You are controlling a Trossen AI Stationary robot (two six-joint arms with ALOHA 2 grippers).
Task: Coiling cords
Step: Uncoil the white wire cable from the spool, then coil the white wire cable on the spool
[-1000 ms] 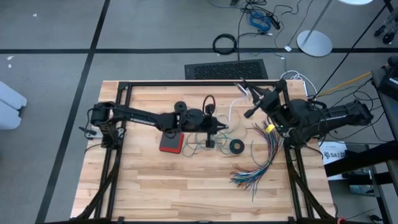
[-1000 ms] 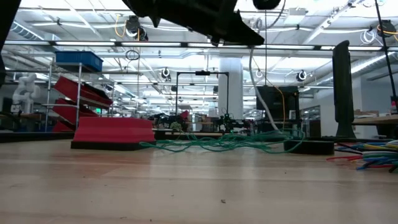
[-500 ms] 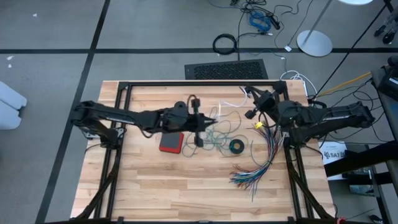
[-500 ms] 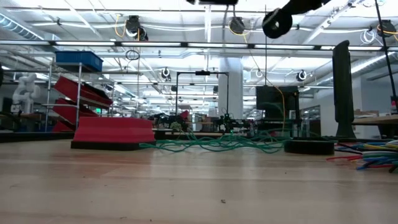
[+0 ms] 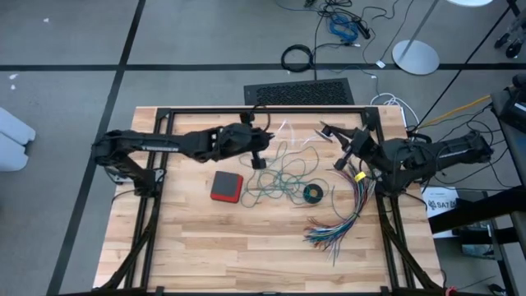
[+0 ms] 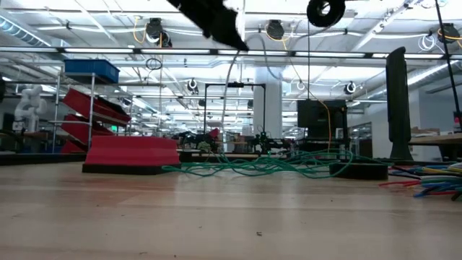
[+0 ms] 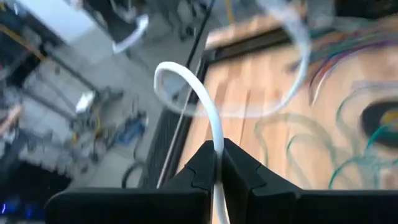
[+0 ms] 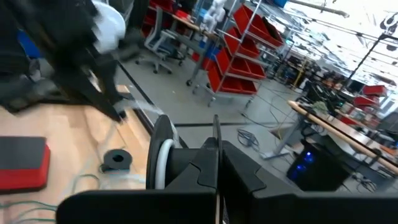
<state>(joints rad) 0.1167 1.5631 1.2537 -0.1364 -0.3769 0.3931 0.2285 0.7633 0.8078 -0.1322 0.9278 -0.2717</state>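
High view: a pale wooden desk (image 5: pixel 205 247) with a black frame along its edges is seen on a grey floor crossed by dark lines; a dark vent grille and loose cables lie on the floor at 12 o'clock of the desk. In the low view the room behind is shown as a wide hall with ceiling lights, red shelving and a blue bin.

The left hand (image 5: pixel 257 156) is held above the desk at 12 o'clock of its centre. In the left wrist view its fingers (image 7: pixel 202 169) are seen pressed together on the white cord (image 7: pixel 208 118), which is pinched between them and arches away in a loop. The cord is drawn away from the right hand (image 5: pixel 349 148), at 2 o'clock of the desk's centre. That hand is pressed shut on the round black-and-white piece (image 8: pixel 163 155), as shown in the right wrist view.

The teal-green cord (image 5: pixel 279 182) lies in a loose tangle on the desk at 5 o'clock of the left hand, apart from it. At 9 o'clock of the tangle a red block (image 5: pixel 226 186) rests; at 3 o'clock a small black ring (image 5: pixel 313 193) lies. A fanned bundle of multicoloured wires (image 5: pixel 341 218) is spread at 4 o'clock of the desk's centre.
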